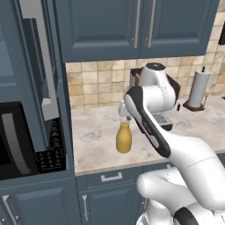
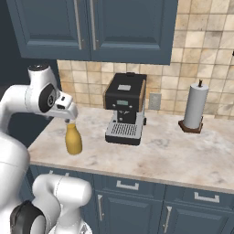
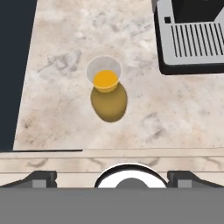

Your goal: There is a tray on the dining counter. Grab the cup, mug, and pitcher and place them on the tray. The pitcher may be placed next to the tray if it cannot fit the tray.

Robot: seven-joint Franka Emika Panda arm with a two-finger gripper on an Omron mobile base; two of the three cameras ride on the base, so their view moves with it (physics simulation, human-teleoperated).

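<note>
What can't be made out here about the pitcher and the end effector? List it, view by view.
- Left base view: the arm covers the end effector and the coffee machine behind it.
- Right base view: the white hand hides the pitcher top.
- Hand view: nothing unclear about the end effector; both tips show at the bottom edge, wide open.

Amber-yellow pitcher (image 1: 124, 138) with pale top; beige marbled counter (image 1: 96, 136); dark blue cabinets (image 1: 132, 26)

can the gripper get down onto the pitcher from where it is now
Not straight down. The gripper hangs high and on the robot's side of the pitcher, which stands upright on the counter with bare stone around it. The coffee machine sits apart to one side. The fingers are wide open.
</note>
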